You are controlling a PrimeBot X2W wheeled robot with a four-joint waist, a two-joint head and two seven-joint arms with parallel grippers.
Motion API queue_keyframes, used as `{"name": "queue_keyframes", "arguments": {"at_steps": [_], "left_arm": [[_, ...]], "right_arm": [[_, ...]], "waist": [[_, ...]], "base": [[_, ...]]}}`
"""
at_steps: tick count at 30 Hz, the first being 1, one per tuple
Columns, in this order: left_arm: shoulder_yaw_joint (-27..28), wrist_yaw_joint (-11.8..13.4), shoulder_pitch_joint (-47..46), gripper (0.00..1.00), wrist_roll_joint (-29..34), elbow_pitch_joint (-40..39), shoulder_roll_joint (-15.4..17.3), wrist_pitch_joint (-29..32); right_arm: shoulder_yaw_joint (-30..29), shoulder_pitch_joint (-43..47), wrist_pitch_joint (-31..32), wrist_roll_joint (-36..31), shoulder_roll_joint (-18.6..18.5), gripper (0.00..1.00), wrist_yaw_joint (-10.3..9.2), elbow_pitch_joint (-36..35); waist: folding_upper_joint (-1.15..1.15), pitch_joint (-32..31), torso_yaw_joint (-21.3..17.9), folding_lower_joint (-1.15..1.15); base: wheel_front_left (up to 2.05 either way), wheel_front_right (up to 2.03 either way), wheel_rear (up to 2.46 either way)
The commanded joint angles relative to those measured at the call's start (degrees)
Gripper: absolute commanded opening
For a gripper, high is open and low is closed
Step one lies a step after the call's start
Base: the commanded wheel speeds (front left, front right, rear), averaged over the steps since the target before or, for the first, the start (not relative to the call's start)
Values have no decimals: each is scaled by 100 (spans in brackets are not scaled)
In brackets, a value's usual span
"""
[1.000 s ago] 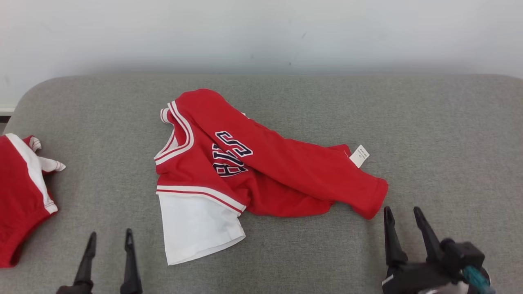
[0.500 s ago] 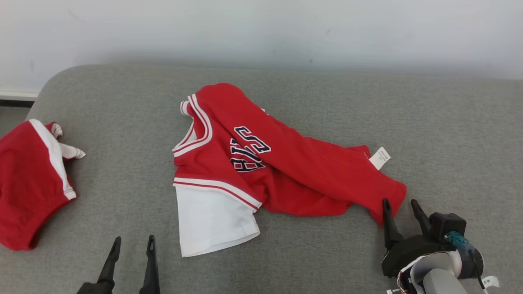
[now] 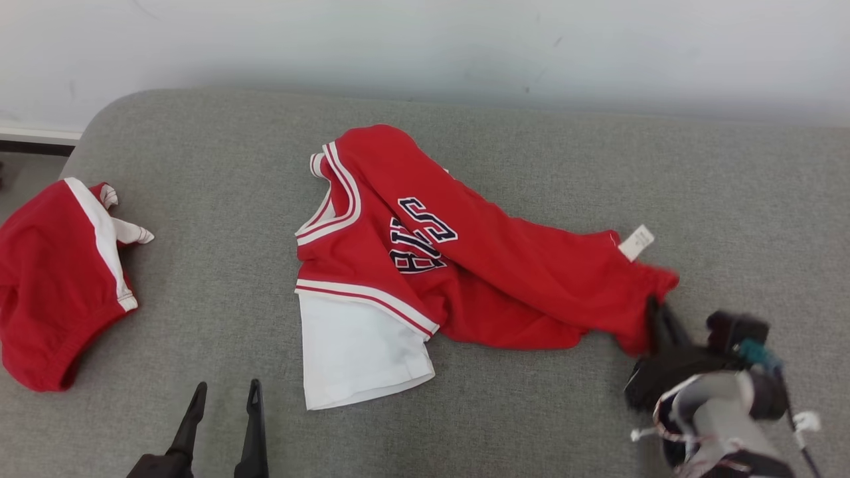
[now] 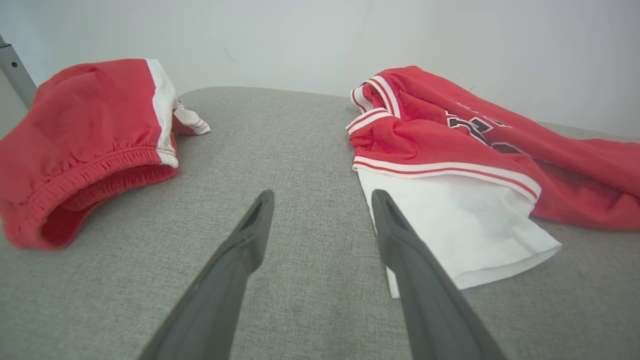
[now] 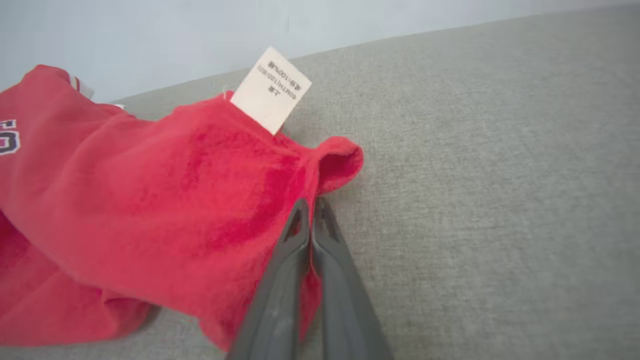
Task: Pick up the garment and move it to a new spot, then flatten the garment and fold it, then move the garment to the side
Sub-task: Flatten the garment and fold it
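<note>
My right gripper (image 5: 311, 210) is clenched on the shirt (image 3: 505, 279). Both fingers are pressed together, with a fold of red cloth at the hem corner pinched between them. A small curl of hem sticks out just to the right of the fingertips. A white label (image 5: 271, 90) stands up from the cloth just beyond the fingertips and slightly to their left. From this grip point the shirt runs away to the left of the right gripper, lying crumpled on the grey worktop (image 3: 730, 199), with dark lettering (image 3: 425, 236) on its upper fold. The head view is blurred at the right gripper, so the right wrist view is the reference for the grip. My left gripper (image 4: 322, 200) is released, with its fingers spread apart and bare worktop between them. I cannot tell whether its tips touch the worktop. The shirt's white sleeve (image 4: 460, 235) lies near the right side of the left gripper; in the head view a strip of worktop separates the two. A pair of red shorts (image 4: 85, 135) with a white side stripe lies to the left of the left gripper, well apart from the shirt, with its elastic opening turned toward that gripper.
</note>
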Motion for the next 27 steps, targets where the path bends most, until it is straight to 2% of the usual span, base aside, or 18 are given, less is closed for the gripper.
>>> {"name": "queue_keyframes", "arguments": {"at_steps": [1,8,15,20,21,22,27], "left_arm": [[-19,-40,-82,100,-30,17,-12,-19],[-279,-31,-252,100,-102,87,-12,-19],[-641,-10,-376,100,-297,137,-12,-19],[-897,34,-473,100,-414,151,-11,-19],[-931,53,-493,100,-434,151,-11,-19],[-956,61,-497,100,-449,157,-11,-19],[-956,121,-429,100,-482,143,-10,-19]], "right_arm": [[-9,-136,-1,61,-75,0,-13,-101],[114,-938,-2,153,-557,0,-13,-691],[337,-2117,-1,83,-1103,0,-13,-365],[119,-2676,-1,-108,-1367,0,-13,-198],[46,-2696,-1,-159,-1395,19,-13,-152],[-4,-2706,-1,-194,-1393,100,-13,-49],[56,-2807,-2,-425,-1401,100,-13,155]], "waist": [[0,22,5,0],[0,184,194,0],[0,430,514,0],[0,569,747,0],[0,583,777,0],[0,588,798,0],[0,550,779,0]], "base": [[0,0,0],[0,0,0],[0,0,0],[0,0,0],[0,0,0],[0,0,0],[0,0,0]]}}
